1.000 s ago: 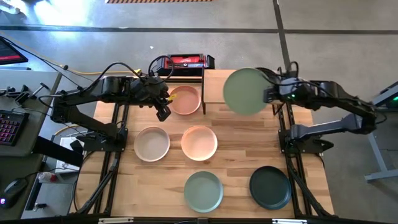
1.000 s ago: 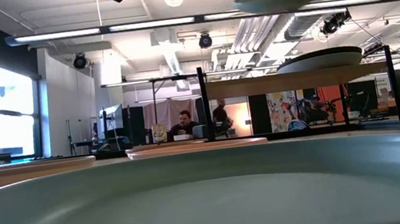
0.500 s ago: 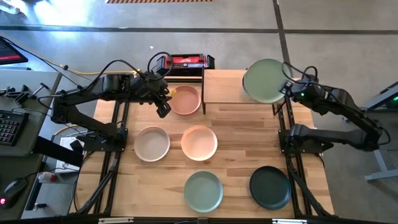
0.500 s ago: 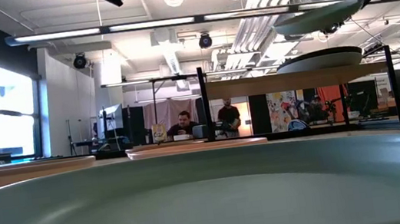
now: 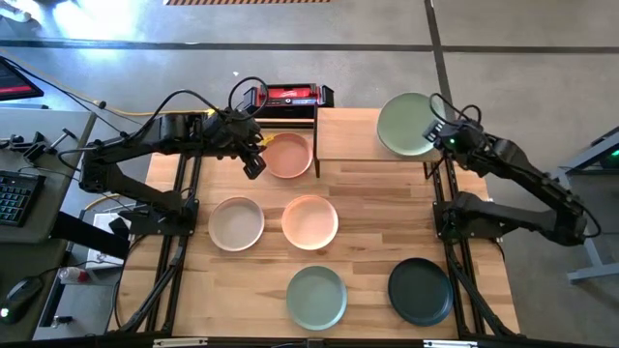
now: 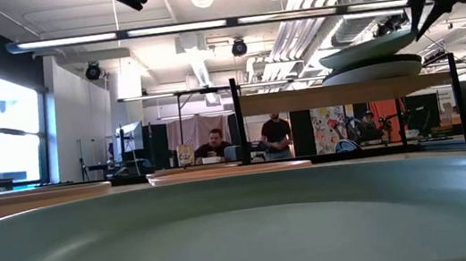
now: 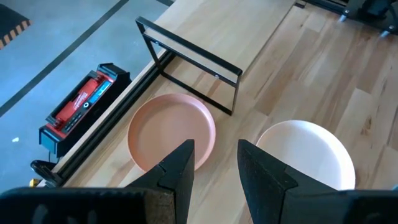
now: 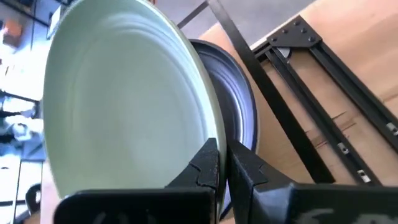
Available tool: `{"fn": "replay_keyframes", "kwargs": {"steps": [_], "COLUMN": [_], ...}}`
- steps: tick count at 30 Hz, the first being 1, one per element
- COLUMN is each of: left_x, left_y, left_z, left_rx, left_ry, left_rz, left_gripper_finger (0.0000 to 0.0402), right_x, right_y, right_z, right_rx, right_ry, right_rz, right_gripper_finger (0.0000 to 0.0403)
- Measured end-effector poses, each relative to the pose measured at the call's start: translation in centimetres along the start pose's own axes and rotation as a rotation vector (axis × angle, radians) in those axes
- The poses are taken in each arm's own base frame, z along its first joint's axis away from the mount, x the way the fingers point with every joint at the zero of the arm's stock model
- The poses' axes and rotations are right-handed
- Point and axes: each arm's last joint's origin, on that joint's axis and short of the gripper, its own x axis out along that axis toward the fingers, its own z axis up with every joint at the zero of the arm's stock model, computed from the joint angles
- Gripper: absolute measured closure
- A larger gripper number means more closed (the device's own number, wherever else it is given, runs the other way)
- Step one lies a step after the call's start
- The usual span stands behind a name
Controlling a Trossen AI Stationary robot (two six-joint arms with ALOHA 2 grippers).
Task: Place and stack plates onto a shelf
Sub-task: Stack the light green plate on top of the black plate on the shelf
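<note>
— Item held? 
— Light green plate (image 5: 407, 126), pinched at its rim by the right gripper (image 5: 437, 134), tilted just above a dark plate (image 8: 239, 134) on the shelf's (image 5: 348, 135) right end.

— Left gripper (image 5: 253, 165)? 
— Fingers spread, nothing gripped, above the pink plate (image 5: 287, 155) left of the shelf.

— Nearby items? 
— Cream plate (image 5: 236, 223), peach plate (image 5: 309, 221), sage plate (image 5: 316, 296), black plate (image 5: 420, 290) on the table; red case (image 5: 287, 96) beyond the far edge.

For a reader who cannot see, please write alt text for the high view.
The right tool, shut on a light green plate, holds it over the shelf's right end. The left tool hangs open beside a terracotta plate; four more plates lie on the table.
</note>
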Motion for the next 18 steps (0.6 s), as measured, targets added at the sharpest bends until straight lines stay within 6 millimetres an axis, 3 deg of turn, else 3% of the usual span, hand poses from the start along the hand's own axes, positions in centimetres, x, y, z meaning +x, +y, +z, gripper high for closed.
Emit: {"fn": "replay_keyframes", "kwargs": {"steps": [18], "left_x": [0.0], "left_y": [0.0], "left_z": [0.0], "left_rx": [0.002], "left_ry": [0.000], "left_rz": [0.002], "left_gripper_finger": [0.0289], "right_x": [1.8], "right_y": [0.6], "right_z": [-0.2], "right_rx": [0.042], "right_ry": [-0.010], "right_rz": [-0.057], "right_gripper_finger": [0.0402]}}
